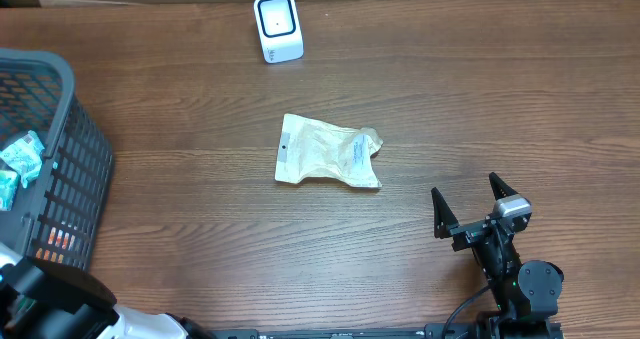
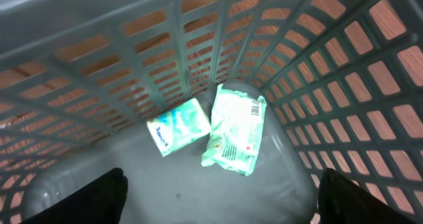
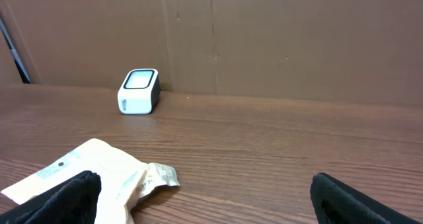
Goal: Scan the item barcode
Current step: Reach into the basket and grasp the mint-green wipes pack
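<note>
Near right, the right arm's fingers (image 1: pixel 441 213) stand fully spread and empty above the brown wooden worktop (image 1: pixel 200 229). Near left, the left arm's fingers (image 2: pixel 99 201) gape wide above the grey plastic lattice basket (image 1: pixel 70 149), over a green-and-white packet (image 2: pixel 234 128) showing a barcode, touching nothing. A cream crinkled pouch (image 1: pixel 328 152) lies mid-worktop. The white box-shaped scanner (image 1: pixel 277 27) stands far back, so scanning seems not yet begun.

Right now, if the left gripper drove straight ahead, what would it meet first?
Probably the green barcode packet on the basket floor, or the smaller teal packet beside it; the open left gripper points roughly between them. Depth is unclear from the wrist view.
</note>
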Robot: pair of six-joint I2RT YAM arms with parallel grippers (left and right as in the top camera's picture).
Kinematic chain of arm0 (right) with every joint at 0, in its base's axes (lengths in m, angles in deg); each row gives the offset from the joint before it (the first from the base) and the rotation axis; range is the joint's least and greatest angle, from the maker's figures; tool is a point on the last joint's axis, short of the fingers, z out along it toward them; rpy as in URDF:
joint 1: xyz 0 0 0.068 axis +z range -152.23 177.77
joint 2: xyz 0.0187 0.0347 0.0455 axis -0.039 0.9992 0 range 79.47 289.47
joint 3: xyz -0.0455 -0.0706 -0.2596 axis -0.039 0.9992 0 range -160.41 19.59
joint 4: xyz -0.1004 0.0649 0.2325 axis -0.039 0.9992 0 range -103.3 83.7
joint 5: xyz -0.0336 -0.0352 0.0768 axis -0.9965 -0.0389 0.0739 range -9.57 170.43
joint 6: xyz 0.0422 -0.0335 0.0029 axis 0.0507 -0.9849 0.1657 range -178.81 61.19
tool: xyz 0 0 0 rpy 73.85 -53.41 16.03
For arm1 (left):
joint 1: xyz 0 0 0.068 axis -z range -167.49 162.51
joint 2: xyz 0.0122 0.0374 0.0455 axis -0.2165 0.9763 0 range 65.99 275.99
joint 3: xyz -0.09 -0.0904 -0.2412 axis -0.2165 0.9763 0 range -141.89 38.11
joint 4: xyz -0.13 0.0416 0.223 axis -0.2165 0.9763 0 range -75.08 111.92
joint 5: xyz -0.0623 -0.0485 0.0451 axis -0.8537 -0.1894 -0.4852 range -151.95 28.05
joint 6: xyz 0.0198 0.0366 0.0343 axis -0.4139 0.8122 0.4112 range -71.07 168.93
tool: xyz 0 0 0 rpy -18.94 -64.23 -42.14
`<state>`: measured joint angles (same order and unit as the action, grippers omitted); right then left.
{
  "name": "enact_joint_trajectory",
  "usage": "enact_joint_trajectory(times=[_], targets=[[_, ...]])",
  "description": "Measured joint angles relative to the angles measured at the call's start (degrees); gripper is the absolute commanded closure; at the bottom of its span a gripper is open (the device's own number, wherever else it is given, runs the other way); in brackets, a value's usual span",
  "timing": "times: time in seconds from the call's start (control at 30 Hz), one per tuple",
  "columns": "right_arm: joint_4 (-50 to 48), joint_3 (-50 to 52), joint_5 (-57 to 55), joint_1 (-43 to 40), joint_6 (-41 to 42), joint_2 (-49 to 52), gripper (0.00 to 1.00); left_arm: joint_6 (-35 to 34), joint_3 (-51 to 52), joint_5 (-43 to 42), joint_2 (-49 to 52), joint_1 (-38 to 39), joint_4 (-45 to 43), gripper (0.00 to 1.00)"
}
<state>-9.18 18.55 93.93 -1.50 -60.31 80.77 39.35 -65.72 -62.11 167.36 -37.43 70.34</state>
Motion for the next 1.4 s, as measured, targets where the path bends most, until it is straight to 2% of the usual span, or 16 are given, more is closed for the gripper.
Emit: enact_joint_trajectory(times=[0.37,0.53,0.87,1.1,1.17,1.2,1.27,1.3,1.4], targets=[[0.02,0.0,0.0,0.0,0.02,0.0,0.0,5.05,0.04,1.31,12.2,2.82,-2.93,0.33],[0.04,0.0,-0.02,0.0,-0.02,0.0,0.0,6.38,0.09,1.31,17.33,6.32,-4.72,0.44],[0.07,0.0,0.0,0.0,0.0,0.0,0.0,-0.39,0.11,6.21,24.13,8.59,-6.16,0.37],[0.04,0.0,0.02,0.0,0.0,0.0,0.0,-1.03,0.11,6.93,26.01,8.59,-6.71,0.34],[0.04,0.0,-0.02,0.0,0.02,0.0,0.0,-1.03,0.11,7.08,26.84,8.61,-6.4,0.41],[0.02,0.0,0.02,0.0,0.0,0.0,0.0,-1.33,0.11,6.78,27.28,8.61,-6.19,0.54],[0.0,0.0,0.0,0.0,0.0,0.0,0.0,-1.64,-0.04,6.73,27.45,8.61,-5.92,0.89],[0.02,0.0,0.0,0.0,0.0,0.0,0.0,-1.49,-0.09,6.97,27.45,8.61,-5.7,0.96],[0.02,0.0,0.02,0.0,0.02,0.0,0.0,-1.42,-0.81,7.54,27.45,8.61,-4.92,0.96]])
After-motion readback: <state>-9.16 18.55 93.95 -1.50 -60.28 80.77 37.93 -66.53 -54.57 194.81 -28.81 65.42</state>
